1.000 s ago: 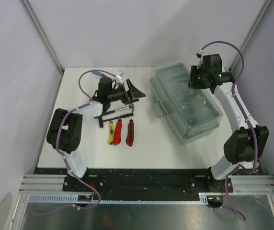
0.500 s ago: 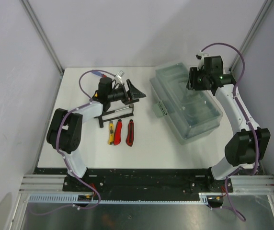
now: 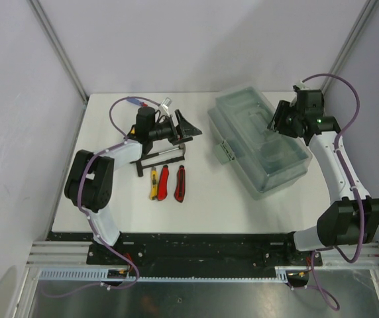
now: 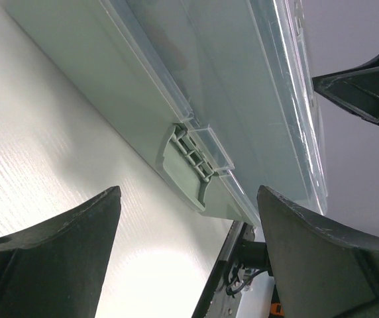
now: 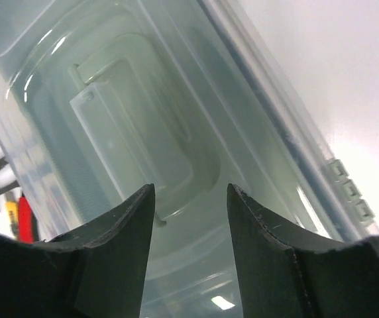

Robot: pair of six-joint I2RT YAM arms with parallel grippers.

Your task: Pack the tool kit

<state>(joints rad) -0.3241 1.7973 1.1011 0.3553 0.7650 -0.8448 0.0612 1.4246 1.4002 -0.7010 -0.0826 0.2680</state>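
Overall, the toolbox (image 3: 259, 142) is a long rectangular grey-green case with a translucent lid (image 5: 130, 119), closed, through which a moulded recess shows. It sits on the right half of the surface (image 3: 203, 199), toward the far right corner. Its long axis runs diagonally, from the middle of the far edge toward the right edge. A grey-green latch (image 4: 193, 165) sits midway along the long side facing the left edge.

Three knives lie side by side left of centre, long axes pointing roughly from near edge to far edge: a yellow knife (image 3: 154, 183), then a red knife (image 3: 163, 181) and a second red knife (image 3: 179, 183). A hammer (image 3: 160, 158) with a dark handle lies just beyond them, roughly crosswise, partly under the left arm.

The left gripper (image 3: 188, 127) is released, fingers spread wide, pointing at the latch side and holding nothing. The right gripper (image 5: 191, 199) is also released, fingers parted above the lid with nothing between them.
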